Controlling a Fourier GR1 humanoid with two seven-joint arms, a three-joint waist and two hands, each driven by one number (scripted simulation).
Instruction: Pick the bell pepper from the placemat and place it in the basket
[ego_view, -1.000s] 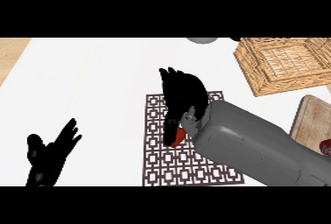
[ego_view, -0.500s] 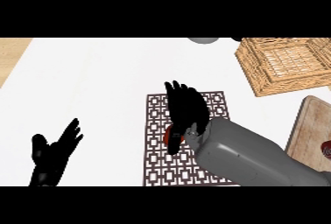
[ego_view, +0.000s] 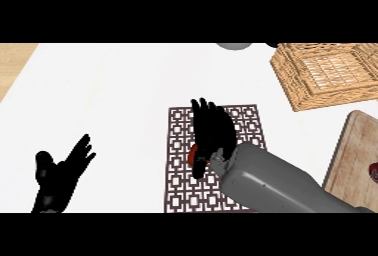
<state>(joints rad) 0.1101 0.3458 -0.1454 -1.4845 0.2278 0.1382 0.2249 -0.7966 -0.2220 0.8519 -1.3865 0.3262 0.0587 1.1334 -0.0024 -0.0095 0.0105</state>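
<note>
White tabletop (ego_view: 125, 90) fills most of the view, with a strip of light wood running down its far left edge.

So the right forearm (ego_view: 277, 182), chunky and grey, comes in from the lower right corner and angles up-left across the brown lattice-pattern placemat (ego_view: 247, 120). The black right hand (ego_view: 212, 131) sits at the end of it, palm down over the middle of the mat, fingers stretched out long and pointing away from the robot, close together rather than fanned. Thumb looks like it drops down on the left side.

The red bell pepper (ego_view: 191, 154) is only peeking out as a small red sliver just left of the hand's heel, still on the placemat. The hand is over it and right up against it, but I honestly can't tell if the thumb is hooked round it or just lying beside it, since most of the pepper is hidden under the palm.

Woven wicker basket (ego_view: 325, 75) is up and to the right of the right hand, well apart from it. A wooden cutting board (ego_view: 354, 160) lies right of the forearm.

The black left hand (ego_view: 60, 175) is off at the lower left, resting, fingers straight and spread a bit, touching nothing.
</note>
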